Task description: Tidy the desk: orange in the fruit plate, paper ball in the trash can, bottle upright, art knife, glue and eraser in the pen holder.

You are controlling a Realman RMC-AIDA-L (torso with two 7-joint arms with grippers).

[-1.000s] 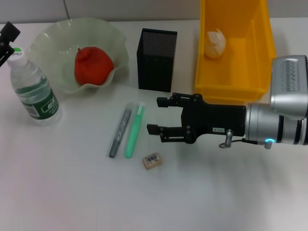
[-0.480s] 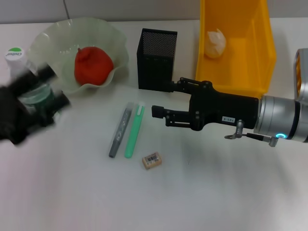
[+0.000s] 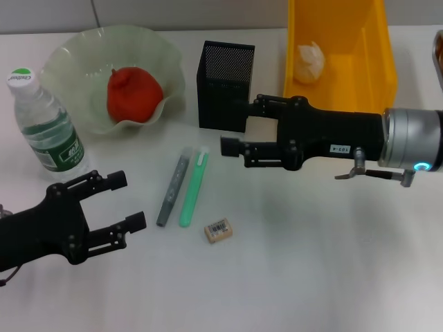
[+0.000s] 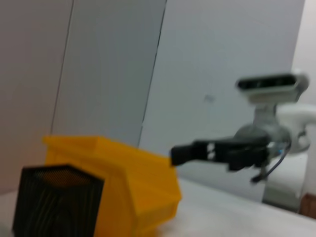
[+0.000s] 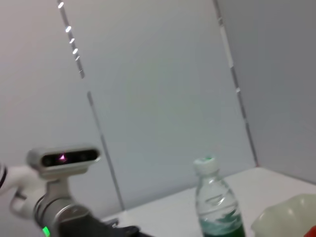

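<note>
While the red-orange orange (image 3: pixel 133 93) sits in the ruffled pale green fruit plate (image 3: pixel 69 62) and the crumpled white paper ball (image 3: pixel 310 61) lies in the yellow trash can (image 3: pixel 377 76), the clear bottle (image 3: pixel 46 127) stands upright on the table (image 3: pixel 297 263) beside the plate. A grey pen-like stick (image 3: pixel 173 187) and a green one (image 3: pixel 194 187) lie side by side in front of the black mesh pen holder (image 3: pixel 225 86), with the tan eraser (image 3: pixel 218 231) just below them. The right gripper (image 3: pixel 232 126) hovers by the holder, jaws wide and empty. The left gripper (image 3: pixel 128 200) is near the bottle, jaws wide, holding nothing.
</note>
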